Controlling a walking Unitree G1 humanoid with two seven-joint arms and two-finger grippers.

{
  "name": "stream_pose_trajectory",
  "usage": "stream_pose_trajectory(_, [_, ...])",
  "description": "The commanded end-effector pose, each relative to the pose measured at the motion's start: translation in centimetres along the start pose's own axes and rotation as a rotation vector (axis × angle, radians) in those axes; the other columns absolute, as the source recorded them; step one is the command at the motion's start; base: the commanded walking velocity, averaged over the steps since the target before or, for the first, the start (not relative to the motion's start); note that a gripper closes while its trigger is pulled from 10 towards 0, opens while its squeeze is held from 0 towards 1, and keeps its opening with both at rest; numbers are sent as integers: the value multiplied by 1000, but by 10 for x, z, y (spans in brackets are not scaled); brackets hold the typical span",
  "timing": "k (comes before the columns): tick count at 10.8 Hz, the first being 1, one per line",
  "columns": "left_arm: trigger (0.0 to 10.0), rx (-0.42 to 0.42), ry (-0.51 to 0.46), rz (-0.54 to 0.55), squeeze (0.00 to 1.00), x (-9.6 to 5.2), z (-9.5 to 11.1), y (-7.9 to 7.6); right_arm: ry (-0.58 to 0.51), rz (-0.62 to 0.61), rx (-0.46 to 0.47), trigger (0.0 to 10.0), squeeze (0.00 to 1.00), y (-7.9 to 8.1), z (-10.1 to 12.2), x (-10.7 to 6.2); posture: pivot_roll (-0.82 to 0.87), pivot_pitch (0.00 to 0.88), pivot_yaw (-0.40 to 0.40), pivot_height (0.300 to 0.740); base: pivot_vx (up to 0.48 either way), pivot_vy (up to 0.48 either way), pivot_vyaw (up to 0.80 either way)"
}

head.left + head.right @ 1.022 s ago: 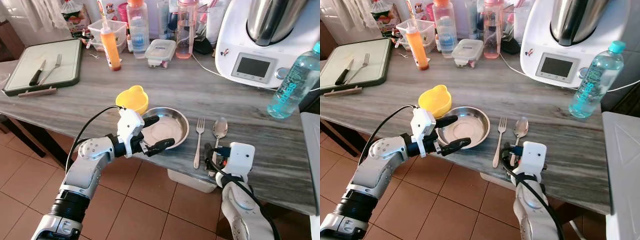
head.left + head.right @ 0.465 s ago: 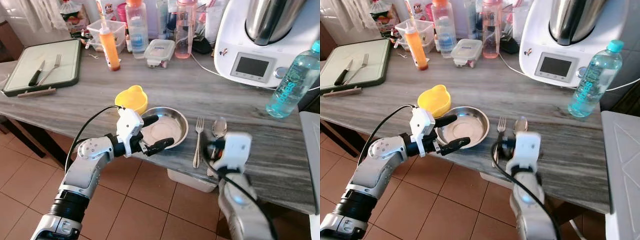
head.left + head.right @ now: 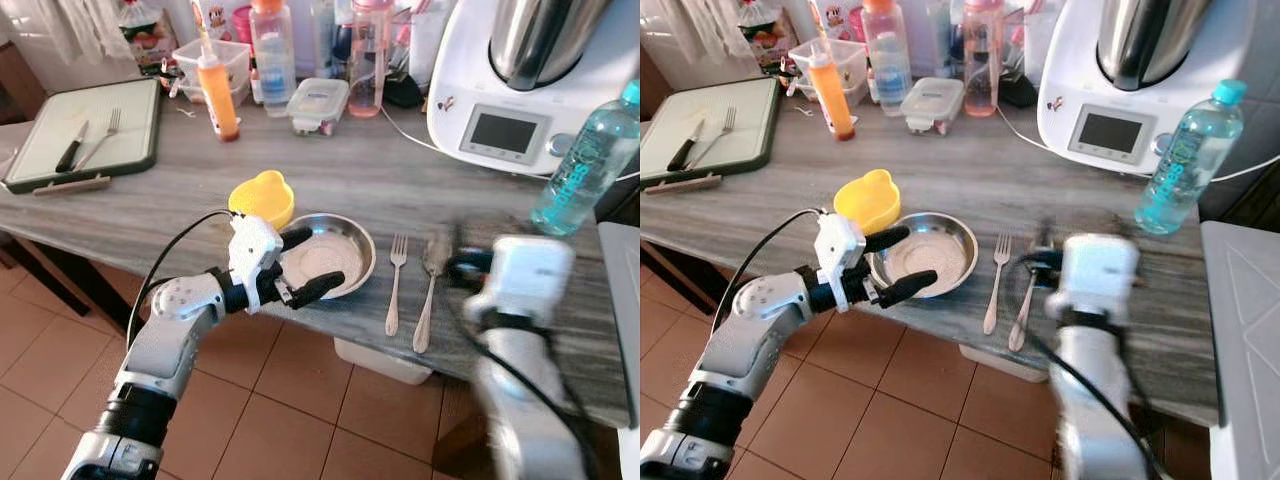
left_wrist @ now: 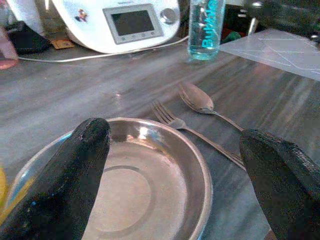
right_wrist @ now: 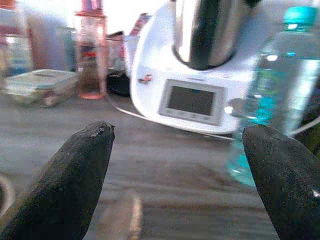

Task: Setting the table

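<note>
While the steel plate point(image 3: 325, 262) lies at the table's point(image 3: 400, 180) near edge, a yellow bowl point(image 3: 263, 197) touches its rim at ten o'clock, and a fork point(image 3: 395, 283) with a spoon point(image 3: 430, 285) lie just beside it at three o'clock. Fingers spread apart, the left gripper point(image 3: 305, 264) hovers above the plate's near-left rim. At three o'clock from the spoon the blurred right gripper point(image 5: 175, 175) hovers, fingers wide, facing a white kitchen machine point(image 3: 1140, 80) and water bottle point(image 3: 1185, 160).
</note>
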State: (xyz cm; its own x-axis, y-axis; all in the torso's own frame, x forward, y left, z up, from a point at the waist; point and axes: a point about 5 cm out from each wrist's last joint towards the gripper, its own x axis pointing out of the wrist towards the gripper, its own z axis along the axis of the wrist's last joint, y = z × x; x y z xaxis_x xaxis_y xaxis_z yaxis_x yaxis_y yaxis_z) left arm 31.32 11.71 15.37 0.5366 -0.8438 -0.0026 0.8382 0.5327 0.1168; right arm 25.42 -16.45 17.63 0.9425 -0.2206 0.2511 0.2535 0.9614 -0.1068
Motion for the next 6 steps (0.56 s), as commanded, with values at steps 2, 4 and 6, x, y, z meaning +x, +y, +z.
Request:
stream_pose_trajectory(2, [10000, -7, -22, 42, 0, -8, -3, -5, 52, -21, -59, 10000, 1000, -14, -5, -14, 1, 91, 32, 740, 0, 0, 0])
stream_pose_trajectory(4, [10000, -25, -46, 88, 0, -8, -6, -14, 109, 33, -9, 10000, 0, -18, -14, -29, -4, 85, 19, 740, 0, 0, 0])
stream_pose_trajectory(6, [10000, -47, -33, 127, 0, -10, -13, -21, 111, 27, 2, 10000, 0, -22, -13, -35, -6, 78, 7, 740, 0, 0, 0])
